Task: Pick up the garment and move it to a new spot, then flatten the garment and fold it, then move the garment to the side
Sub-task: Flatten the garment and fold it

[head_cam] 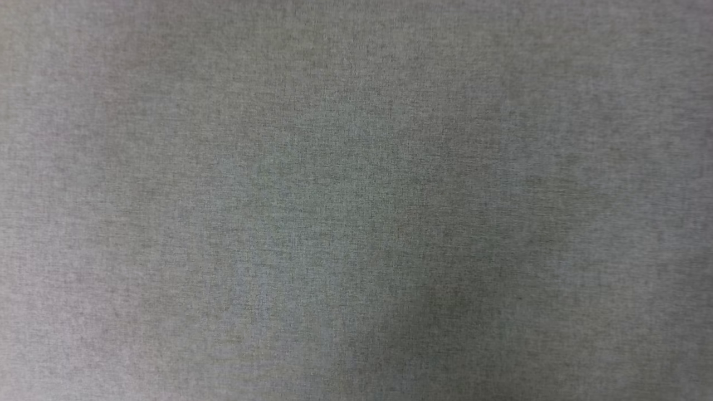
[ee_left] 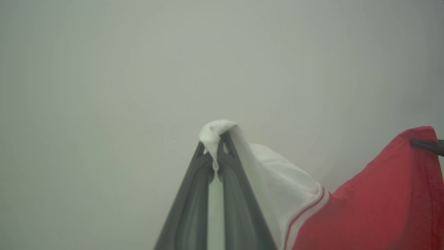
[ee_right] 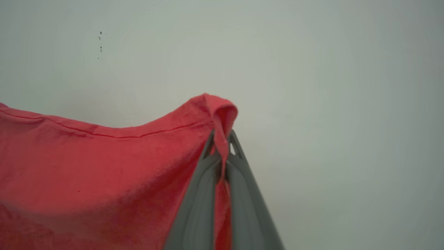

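My left gripper [ee_left: 215, 156] pinches the shirt [ee_left: 374, 205] by its white sleeve [ee_left: 277, 173], my right gripper [ee_right: 222, 156] by the hem [ee_right: 138, 133]; it seems limp and light, sagging toward 8 o'clock.

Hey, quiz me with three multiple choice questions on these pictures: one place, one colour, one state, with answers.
1. Where does the dark-fingered left gripper pinch the red jersey shirt with white sleeves? A collar; B white sleeve; C printed number.
2. What colour is the cloth in the right gripper? A red; B white; C black.
3. The right gripper is: A wide open; B shut on the shirt; C shut on nothing.
Answers: B, white cloth bunches where it closes; A, a red fold is pinched there; B, it clamps that fold.
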Controlling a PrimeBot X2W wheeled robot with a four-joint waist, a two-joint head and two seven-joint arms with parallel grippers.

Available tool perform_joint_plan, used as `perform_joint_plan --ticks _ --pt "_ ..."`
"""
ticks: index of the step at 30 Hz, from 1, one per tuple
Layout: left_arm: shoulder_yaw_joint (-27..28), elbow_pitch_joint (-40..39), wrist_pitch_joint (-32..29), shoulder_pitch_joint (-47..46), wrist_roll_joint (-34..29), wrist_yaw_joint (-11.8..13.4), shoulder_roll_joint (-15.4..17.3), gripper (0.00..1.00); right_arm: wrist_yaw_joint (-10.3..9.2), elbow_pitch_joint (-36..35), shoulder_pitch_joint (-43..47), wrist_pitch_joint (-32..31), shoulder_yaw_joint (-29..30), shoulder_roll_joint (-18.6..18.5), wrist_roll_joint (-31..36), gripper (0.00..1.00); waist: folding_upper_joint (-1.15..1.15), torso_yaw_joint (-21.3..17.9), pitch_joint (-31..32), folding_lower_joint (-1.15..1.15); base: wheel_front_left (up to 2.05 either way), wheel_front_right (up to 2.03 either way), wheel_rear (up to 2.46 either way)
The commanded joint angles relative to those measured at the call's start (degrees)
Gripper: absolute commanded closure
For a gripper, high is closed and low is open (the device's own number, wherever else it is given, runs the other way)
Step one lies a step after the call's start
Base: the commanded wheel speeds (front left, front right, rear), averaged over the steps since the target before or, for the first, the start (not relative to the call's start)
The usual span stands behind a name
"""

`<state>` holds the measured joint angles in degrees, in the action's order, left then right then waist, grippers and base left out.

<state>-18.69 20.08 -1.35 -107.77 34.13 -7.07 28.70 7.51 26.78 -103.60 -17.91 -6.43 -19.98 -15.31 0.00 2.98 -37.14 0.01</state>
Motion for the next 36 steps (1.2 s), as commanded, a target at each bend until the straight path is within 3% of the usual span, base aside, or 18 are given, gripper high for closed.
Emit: perform_joint_plan --ticks 1,7,18,24,36 --pt "-0.23 0.51 0.44 -0.27 0.16 -0.24 0.14 1.00 -0.05 0.64 -0.71 0.73 -0.29 0.03 0.02 1.00 0.00 0.19 -0.57 -0.01 0.00 0.00 0.00" --pt "-1.68 3.88 2.89 2.65 1.14 -0.26 0.86 1.00 -0.05 6.05 -0.50 3.90 -3.46 -0.84 -1.58 1.00 0.00 0.64 -2.34 -0.01 0.00 0.00 0.00" --pt "-5.66 5.84 10.24 21.25 4.37 -0.37 2.63 1.00 -0.05 10.39 15.21 10.66 -11.26 -1.56 -7.49 1.00 0.00 0.53 -0.75 -0.01 0.00 0.00 0.00" --pt "-6.35 2.69 13.32 34.50 5.30 0.21 4.17 1.00 -0.06 6.23 26.25 12.50 -14.77 -3.89 -11.34 1.00 0.00 0.96 2.06 -0.01 0.00 0.00 0.00" --pt "-4.68 -13.32 15.81 66.81 8.60 7.85 7.57 1.00 -0.05 -8.47 55.48 10.53 -14.04 -9.78 -16.23 1.00 0.00 1.45 11.89 -0.01 0.00 0.00 0.00"
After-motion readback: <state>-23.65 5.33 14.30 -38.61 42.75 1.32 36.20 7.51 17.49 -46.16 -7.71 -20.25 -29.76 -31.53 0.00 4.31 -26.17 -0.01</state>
